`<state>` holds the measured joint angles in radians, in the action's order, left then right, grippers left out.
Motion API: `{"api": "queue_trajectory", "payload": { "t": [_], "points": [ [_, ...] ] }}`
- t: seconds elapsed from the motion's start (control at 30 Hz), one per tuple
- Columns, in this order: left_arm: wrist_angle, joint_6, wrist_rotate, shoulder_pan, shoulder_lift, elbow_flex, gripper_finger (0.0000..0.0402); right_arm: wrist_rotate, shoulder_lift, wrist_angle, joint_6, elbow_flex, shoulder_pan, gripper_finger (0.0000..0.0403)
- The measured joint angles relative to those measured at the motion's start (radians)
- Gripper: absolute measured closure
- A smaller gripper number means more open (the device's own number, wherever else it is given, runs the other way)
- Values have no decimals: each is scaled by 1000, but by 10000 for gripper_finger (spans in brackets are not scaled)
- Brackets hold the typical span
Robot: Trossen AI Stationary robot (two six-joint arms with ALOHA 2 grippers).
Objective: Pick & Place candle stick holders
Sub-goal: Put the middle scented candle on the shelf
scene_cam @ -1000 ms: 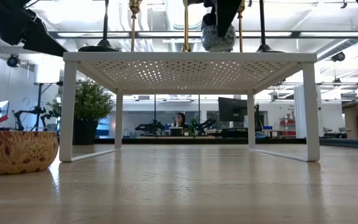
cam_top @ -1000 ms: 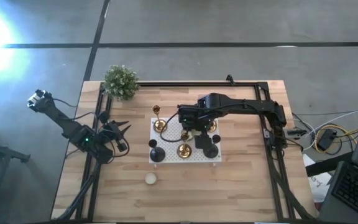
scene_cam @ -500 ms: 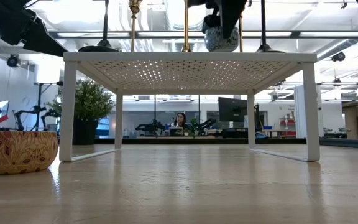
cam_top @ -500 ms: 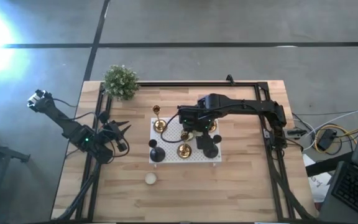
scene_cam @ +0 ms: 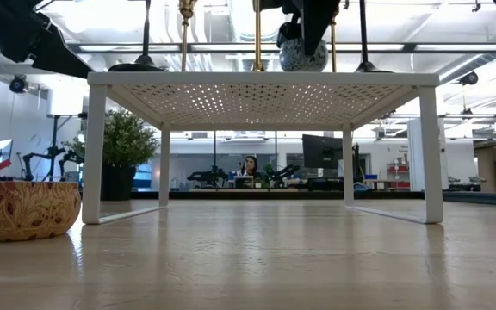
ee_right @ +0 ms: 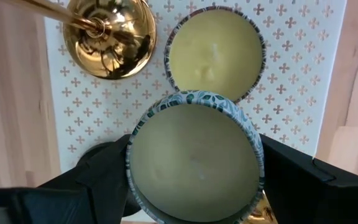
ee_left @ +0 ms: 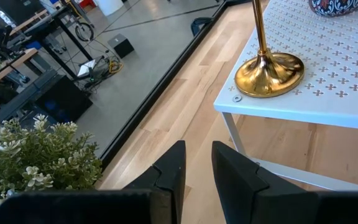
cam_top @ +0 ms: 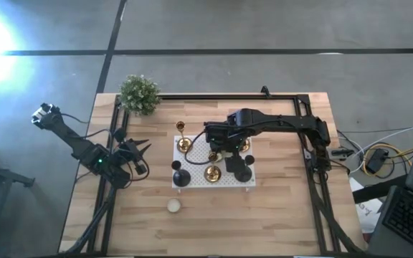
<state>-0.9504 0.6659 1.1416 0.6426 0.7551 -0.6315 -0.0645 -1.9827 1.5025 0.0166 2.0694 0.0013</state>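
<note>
Going left to right: the left gripper (cam_top: 136, 152) waits at the table's left edge, well apart from the white perforated shelf (cam_top: 199, 154), near the small plant (cam_top: 139, 93). In the left wrist view its two fingers (ee_left: 169, 177) stand close together with a narrow gap, and nothing is between them. They aim toward the shelf corner where one brass holder (ee_left: 269, 62) stands upright on its round base. In the high view this is the brass holder at the shelf's left side (cam_top: 183, 142), so the left arm is the nearer one for that piece. Next, around the middle of the shelf, come a black holder (cam_top: 181, 176) at the front-left corner and a second brass holder (cam_top: 212, 172) at the front edge. The right gripper (cam_top: 224, 145) hangs over the shelf centre, jaws wide and clamped on the two sides of a round patterned candle cup (ee_right: 194, 165), held off the shelf top as the low view shows (scene_cam: 302, 53). A second candle cup (ee_right: 215, 53) sits on the shelf just beside it. The cup has no long axis, its open mouth faces up to the wrist cam. The key relation, as I judge: the cup is directly above the shelf, w/ free perforated surface under it, so the coming move is straight down. The risk is the brass base (ee_right: 109, 37) close by and the other black holder (cam_top: 239, 170) on the right part.
</note>
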Motion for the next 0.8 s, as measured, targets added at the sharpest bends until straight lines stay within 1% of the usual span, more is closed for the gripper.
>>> {"api": "queue_trajectory", "payload": {
  "t": [0.4, 0.8],
  "points": [
    [0, 0, 0, 0, 0, 0, 319, -41, 0, -7, -18, -15, 0, 117],
    [0, 0, 0, 0, 0, 0, 319, -49, 0, -12, -25, -24, 0, 117]
  ]
}}
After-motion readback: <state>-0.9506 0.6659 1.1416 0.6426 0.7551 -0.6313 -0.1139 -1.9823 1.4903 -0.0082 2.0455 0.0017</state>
